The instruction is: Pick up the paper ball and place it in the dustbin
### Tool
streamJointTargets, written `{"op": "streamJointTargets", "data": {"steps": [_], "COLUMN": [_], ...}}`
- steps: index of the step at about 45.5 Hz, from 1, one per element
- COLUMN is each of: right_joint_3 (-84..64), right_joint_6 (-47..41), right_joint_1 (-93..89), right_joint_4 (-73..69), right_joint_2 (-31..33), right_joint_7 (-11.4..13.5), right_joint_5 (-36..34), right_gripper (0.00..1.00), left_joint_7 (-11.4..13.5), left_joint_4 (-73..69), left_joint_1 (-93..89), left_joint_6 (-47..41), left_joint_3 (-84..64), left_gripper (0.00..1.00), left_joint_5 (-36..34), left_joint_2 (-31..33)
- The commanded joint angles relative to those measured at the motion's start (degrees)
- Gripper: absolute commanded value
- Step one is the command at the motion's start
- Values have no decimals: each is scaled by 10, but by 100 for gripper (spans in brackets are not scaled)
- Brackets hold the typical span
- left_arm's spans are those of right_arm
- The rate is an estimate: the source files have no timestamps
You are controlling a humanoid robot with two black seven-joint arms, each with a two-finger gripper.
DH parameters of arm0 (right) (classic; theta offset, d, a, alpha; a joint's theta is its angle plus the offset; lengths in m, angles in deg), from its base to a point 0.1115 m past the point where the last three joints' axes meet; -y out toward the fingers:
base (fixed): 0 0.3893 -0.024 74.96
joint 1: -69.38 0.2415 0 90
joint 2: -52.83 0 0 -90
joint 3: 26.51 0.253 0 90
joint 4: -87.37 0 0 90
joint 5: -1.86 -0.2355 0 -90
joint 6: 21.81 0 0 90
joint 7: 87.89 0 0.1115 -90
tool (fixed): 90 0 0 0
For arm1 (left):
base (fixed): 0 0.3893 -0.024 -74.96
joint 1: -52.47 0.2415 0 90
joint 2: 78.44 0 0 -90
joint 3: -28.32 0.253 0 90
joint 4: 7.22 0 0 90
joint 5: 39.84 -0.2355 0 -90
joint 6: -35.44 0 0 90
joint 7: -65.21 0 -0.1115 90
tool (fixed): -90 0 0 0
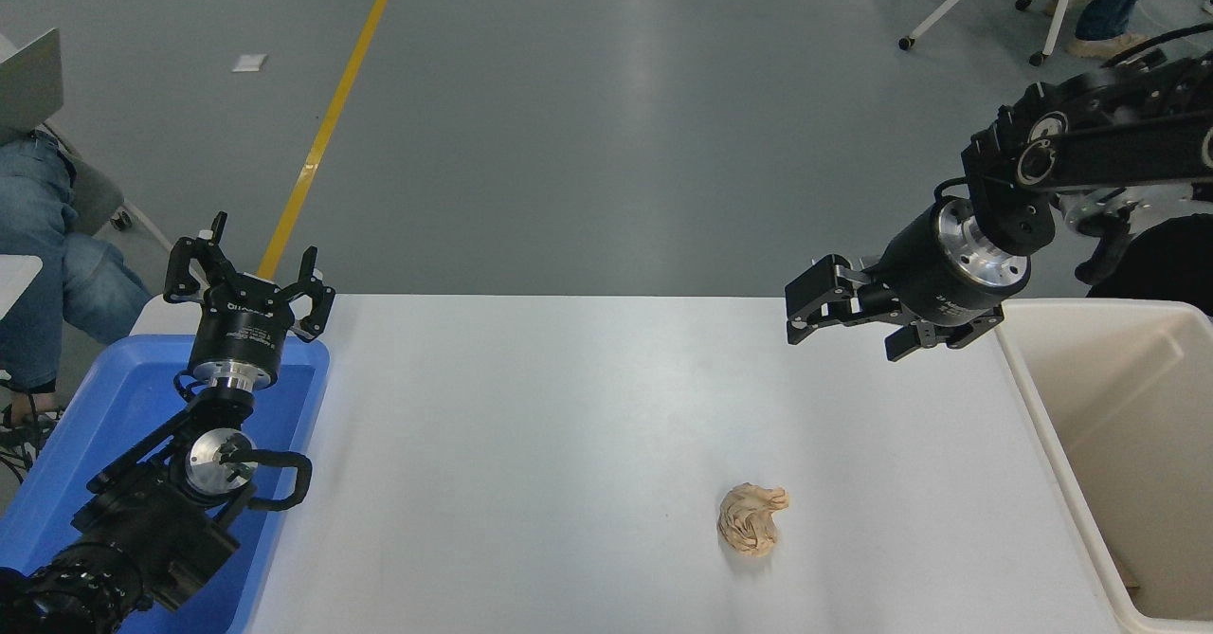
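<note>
The tan paper ball (pixel 751 519) lies on the white table (pixel 531 444), right of centre and near the front. The cream-white dustbin (pixel 1047 407) stands at the table's right edge, partly cut off by the picture. My right gripper (pixel 805 307) hangs open and empty above the table's far right part, left of the dustbin and well above and behind the paper ball. My left gripper (pixel 248 264) is parked at the lower left, open and empty, above the blue tray.
A blue plastic tray (pixel 95 463) sits at the table's left end under my left arm. A seated person's legs (pixel 43 255) are at the far left. A chair base and another person's legs (pixel 1090 9) stand at the top right.
</note>
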Motion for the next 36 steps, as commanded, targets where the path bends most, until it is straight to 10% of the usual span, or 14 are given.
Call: {"op": "streamJointTargets", "data": {"steps": [1,36], "right_joint_3": [2,57], "right_joint_6": [0,-3], "right_joint_1": [1,-33], "right_joint_4": [2,46], "right_joint_2": [-18,-137], "right_joint_7": [0,-1], "right_joint_5": [-1,-10], "right_gripper": [100,100], "left_joint_7": [0,0], "left_joint_4": [-1,0], "left_joint_1": [0,0], "left_joint_6": [0,0], "left_joint_3": [0,0], "left_gripper": [99,99], "left_joint_5": [0,0], "left_joint_2": [1,0]}}
